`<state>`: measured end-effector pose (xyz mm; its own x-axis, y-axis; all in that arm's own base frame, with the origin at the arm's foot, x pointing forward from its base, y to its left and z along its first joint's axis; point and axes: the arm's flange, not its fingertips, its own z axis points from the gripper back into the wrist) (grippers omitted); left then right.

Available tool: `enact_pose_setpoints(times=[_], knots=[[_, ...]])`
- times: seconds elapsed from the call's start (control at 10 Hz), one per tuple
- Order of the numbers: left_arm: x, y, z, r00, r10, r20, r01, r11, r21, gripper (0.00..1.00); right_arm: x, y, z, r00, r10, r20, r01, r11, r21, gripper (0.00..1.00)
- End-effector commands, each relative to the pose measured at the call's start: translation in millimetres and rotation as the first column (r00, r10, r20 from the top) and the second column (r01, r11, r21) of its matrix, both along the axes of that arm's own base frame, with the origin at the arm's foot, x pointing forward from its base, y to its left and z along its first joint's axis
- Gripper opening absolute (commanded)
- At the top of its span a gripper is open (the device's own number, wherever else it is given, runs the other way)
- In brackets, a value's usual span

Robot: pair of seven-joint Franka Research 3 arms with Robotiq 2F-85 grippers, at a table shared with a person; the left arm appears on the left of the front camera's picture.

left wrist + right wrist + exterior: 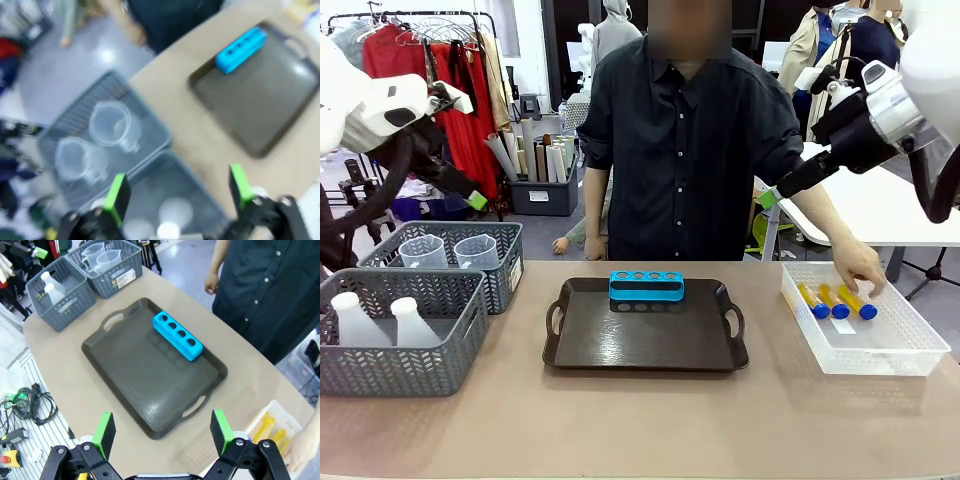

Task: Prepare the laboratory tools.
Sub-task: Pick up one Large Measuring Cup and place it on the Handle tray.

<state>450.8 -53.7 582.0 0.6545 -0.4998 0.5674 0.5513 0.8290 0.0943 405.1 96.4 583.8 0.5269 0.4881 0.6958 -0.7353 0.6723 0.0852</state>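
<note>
Two tools gape empty, right tool above the tray, left tool above the flasks in a grey basket (rack sits on tray): for a flask pick, centre on one neck, descend plumb.

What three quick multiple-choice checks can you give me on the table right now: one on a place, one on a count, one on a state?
1. Where does the blue holed rack stand?
A on the dark brown tray, near its far edge
B on the bare tabletop
C on the floor

2. How many holes are in the rack's top?
A two
B four
C six

3. How is the left gripper set?
A shut tight
B clamped on something
C wide open, nothing between

Key:
1 A: in the front view the rack rests inside the tray's rim.
2 B: four round holes show in a row.
3 C: in the left wrist view its green pads stand far apart.
</note>
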Motion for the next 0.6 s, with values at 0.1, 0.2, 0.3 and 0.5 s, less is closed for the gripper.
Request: enact_pose_setpoints(times=[0.1,0.2,0.3,0.5], knots=[[28,22,4,0.960,0.207,-0.191,-0.173,0.968,0.179,1.00,0,0,0,1.000,0.003,-0.003,-0.003,1.000,0.009,1.00],[37,33,-4,0.936,0.265,-0.231,-0.205,0.945,0.255,1.00,0,0,0,1.000,0.003,-0.003,-0.003,1.000,0.009,1.00],[47,45,-17,0.917,0.306,-0.257,-0.232,0.931,0.283,1.00,0,0,0,1.000,0.003,-0.003,-0.003,1.000,0.009,1.00],[63,59,-37,0.931,0.292,-0.217,-0.240,0.941,0.238,1.00,0,0,0,1.000,0.003,-0.003,-0.003,1.000,0.009,1.00]])
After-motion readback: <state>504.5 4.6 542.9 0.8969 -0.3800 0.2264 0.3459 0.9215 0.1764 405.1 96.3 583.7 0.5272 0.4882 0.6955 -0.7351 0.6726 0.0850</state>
